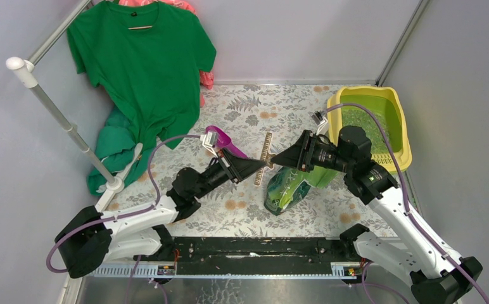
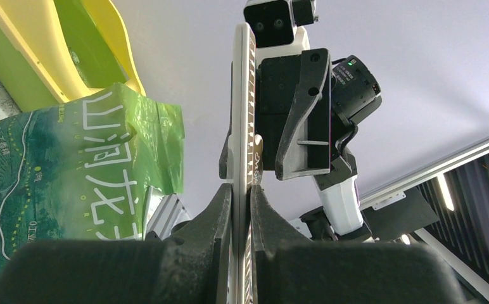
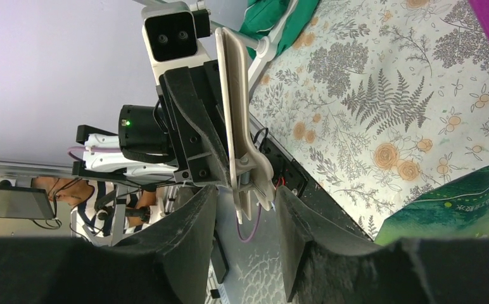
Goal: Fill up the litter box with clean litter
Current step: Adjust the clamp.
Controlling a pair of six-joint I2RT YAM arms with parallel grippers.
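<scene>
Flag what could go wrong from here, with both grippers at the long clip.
The left gripper alone pinches the clip. The right gripper has its fingers apart around it, so the clip could pivot or drop. The green bag stands upright on the table, outside the litter box. If it tips over with its mouth open, its contents may spill.

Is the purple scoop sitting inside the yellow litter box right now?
No, the purple scoop lies on the floral table cover near the middle, well apart from the litter box at the far right.
</scene>
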